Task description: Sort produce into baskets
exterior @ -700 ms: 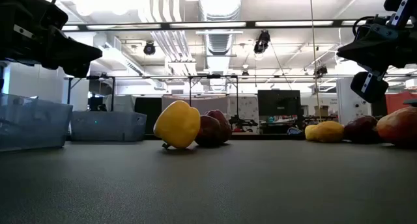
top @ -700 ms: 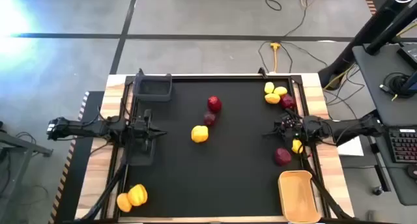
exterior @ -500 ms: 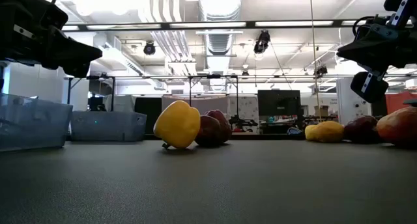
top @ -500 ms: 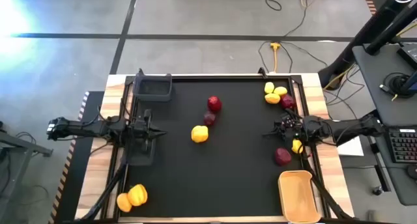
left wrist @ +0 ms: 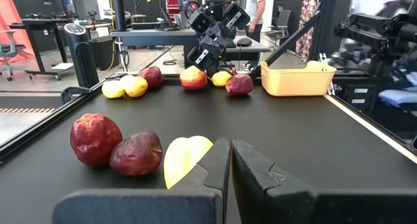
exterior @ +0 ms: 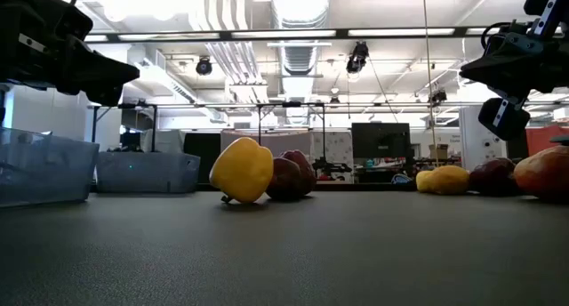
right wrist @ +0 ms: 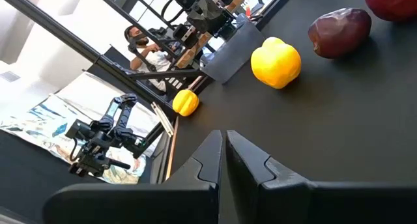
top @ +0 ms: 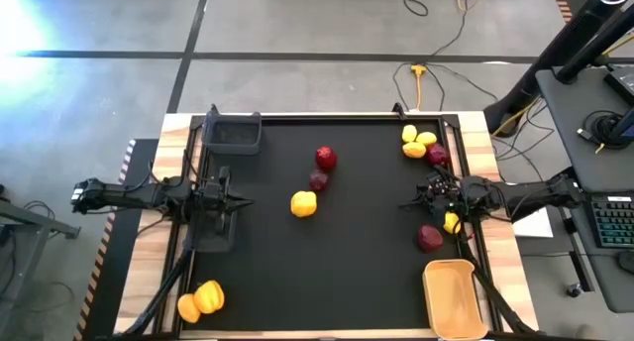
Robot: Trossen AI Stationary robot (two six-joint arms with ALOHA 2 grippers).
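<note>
Tan tray [top: 451, 297] only overhead and in left wrist view; both arms' fingers [left wrist: 225, 168] [right wrist: 221, 162] closed, empty

The mat [top: 347, 272] is black, framed by pale wood [top: 149, 267] with a visible grain. The tray [top: 454, 298] is light tan; in the left wrist view it reads as pale yellow. Both bins [top: 234, 133] are dark grey, and from the low view their walls look translucent blue-grey. The central pepper [top: 303, 204] is bright yellow. The two fruits [top: 325, 160] beside it are dark red, the smaller one nearer maroon. The far cluster [top: 419, 143] mixes yellow lemons with one dark red piece. The near-corner pair [top: 200, 300] is orange-yellow. Both arms [top: 139, 195] are black. The floor [top: 297, 73] is grey, crossed by dark lines.
</note>
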